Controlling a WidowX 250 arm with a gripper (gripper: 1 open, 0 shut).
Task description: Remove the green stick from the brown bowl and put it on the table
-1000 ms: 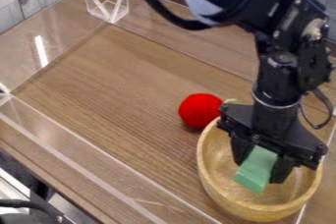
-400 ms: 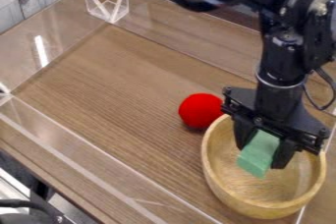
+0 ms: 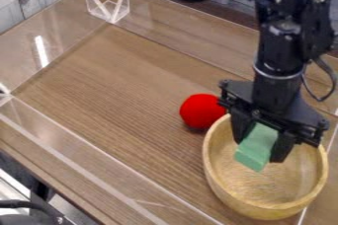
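Note:
The green stick [image 3: 255, 148] is a mint-green block clamped between my gripper's [image 3: 263, 143] black fingers. It hangs just above the inside of the brown bowl [image 3: 263, 180], a tan wooden bowl at the lower right of the table [image 3: 119, 81]. The gripper points straight down over the bowl's left half and is shut on the stick. The stick's lower end looks clear of the bowl's floor. The black arm rises from the gripper to the top right of the view.
A red round fruit [image 3: 201, 111] lies on the table just left of the bowl's rim. Clear acrylic walls [image 3: 53, 37] run along the table's edges, with a clear bracket [image 3: 106, 4] at the far left corner.
The gripper has lifted the green stick a little higher out of the bowl. The bowl and the red fruit have stayed in place.

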